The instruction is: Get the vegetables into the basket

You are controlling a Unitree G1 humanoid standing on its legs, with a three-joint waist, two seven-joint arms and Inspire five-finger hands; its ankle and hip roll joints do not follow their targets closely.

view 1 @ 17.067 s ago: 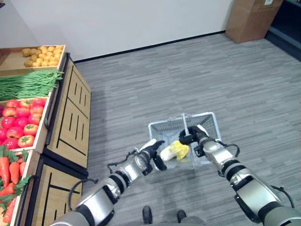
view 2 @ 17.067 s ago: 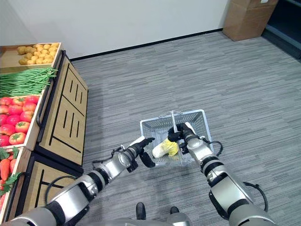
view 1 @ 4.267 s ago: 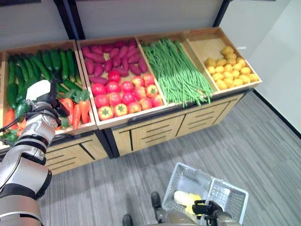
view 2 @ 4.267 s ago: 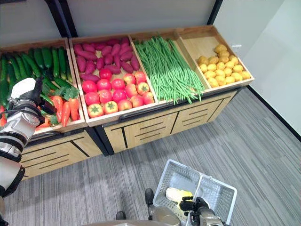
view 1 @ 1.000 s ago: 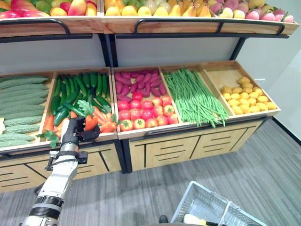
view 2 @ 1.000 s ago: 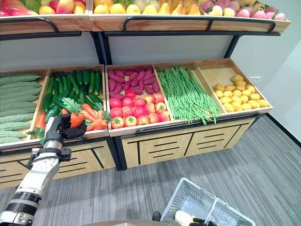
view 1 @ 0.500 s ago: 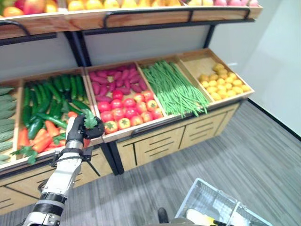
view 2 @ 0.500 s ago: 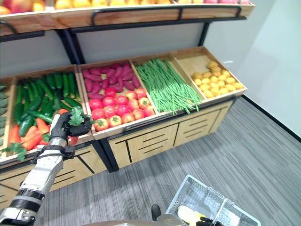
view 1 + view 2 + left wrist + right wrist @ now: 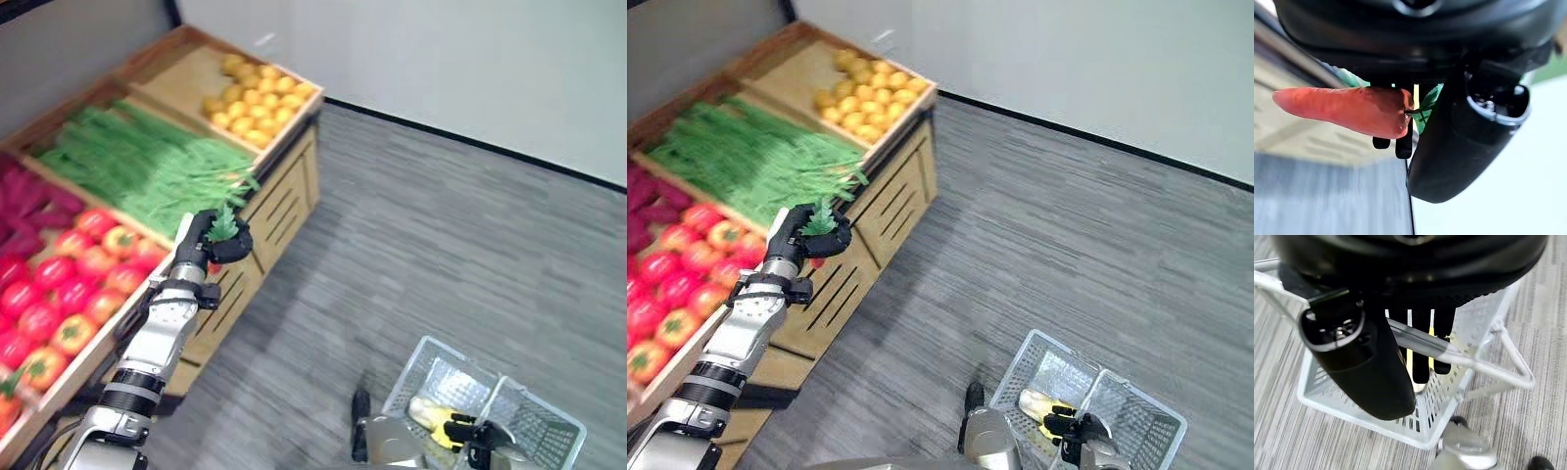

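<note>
Now left hand grips one carrot.

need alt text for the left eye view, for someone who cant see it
The robot's left hand holds a carrot by its leafy green top, beside a wooden produce stand with tomatoes, green beans and yellow fruit. At lower right, its right hand grips the handle of a white wire basket holding a pale yellow vegetable.

Wood produce stand w/ drawers, grey plank floor, white wall
</note>
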